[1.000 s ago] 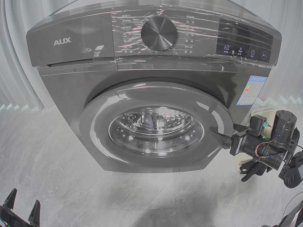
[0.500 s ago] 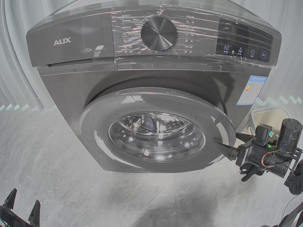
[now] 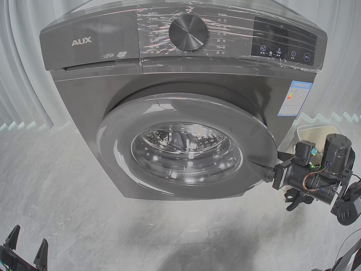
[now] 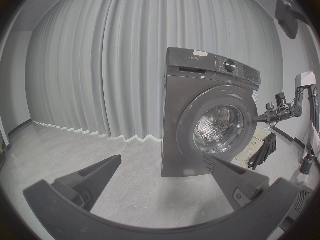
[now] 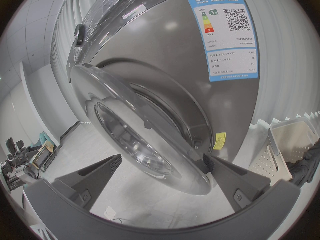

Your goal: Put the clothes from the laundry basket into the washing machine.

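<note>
— Jaws both stood wide: right gripper [image 5: 160,160] straddled the rim of the door [image 3: 113,147], left gripper [image 4: 161,156] hung low.
— Tiled floor [image 3: 75,207], grey curtains [image 4: 100,67]; one washing machine [image 3: 97,91], one laundry basket [image 5: 263,159] beside it, one dark garment [image 4: 266,148] draped over.

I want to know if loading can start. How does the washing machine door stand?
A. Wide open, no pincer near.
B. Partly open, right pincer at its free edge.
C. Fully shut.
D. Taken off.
B: the door stands out from the washing machine front with a gap, the right pincer at its rim.
</note>
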Tool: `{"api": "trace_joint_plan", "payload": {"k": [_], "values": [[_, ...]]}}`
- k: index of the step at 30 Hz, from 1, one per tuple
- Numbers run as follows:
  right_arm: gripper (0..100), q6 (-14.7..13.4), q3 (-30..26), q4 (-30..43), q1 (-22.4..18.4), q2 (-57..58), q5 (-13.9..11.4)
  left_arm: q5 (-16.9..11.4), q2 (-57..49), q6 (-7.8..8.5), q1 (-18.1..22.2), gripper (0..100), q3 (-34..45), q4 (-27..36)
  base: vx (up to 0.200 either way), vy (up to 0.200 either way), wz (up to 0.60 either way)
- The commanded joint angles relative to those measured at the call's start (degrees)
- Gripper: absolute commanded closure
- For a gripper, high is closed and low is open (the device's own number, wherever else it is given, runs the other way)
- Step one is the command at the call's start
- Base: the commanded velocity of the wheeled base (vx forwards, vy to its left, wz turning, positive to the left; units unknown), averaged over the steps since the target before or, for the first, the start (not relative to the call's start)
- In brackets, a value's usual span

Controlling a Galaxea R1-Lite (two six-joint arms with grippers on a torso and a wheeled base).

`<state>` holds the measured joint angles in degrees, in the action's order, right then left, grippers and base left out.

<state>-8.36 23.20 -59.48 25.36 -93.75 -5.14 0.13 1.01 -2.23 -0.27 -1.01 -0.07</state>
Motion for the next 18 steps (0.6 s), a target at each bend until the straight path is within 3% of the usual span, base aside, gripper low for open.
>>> {"api": "trace_joint_plan", "payload": {"k": [1,10,16,18], "values": [[0,-0.07,-3.51,0.33,1.45,2.69,-0.3,-0.05,-0.92,0.03,0.0,0,0.92,-0.01,0.0,0.0,0.0],[0,-0.07,-2.54,-0.02,1.1,2.69,-0.22,0.04,-0.92,0.12,0.0,0,0.92,-0.01,0.0,0.0,0.0],[0,-0.07,-2.54,-0.29,1.89,0.32,-0.13,0.04,-0.92,0.03,0.0,0,0.92,-0.01,-0.2,0.0,0.0],[0,-0.07,-2.9,-0.2,2.86,0.41,-0.13,0.04,-0.92,0.03,0.0,0,0.92,-0.01,0.0,0.0,0.0]]}}
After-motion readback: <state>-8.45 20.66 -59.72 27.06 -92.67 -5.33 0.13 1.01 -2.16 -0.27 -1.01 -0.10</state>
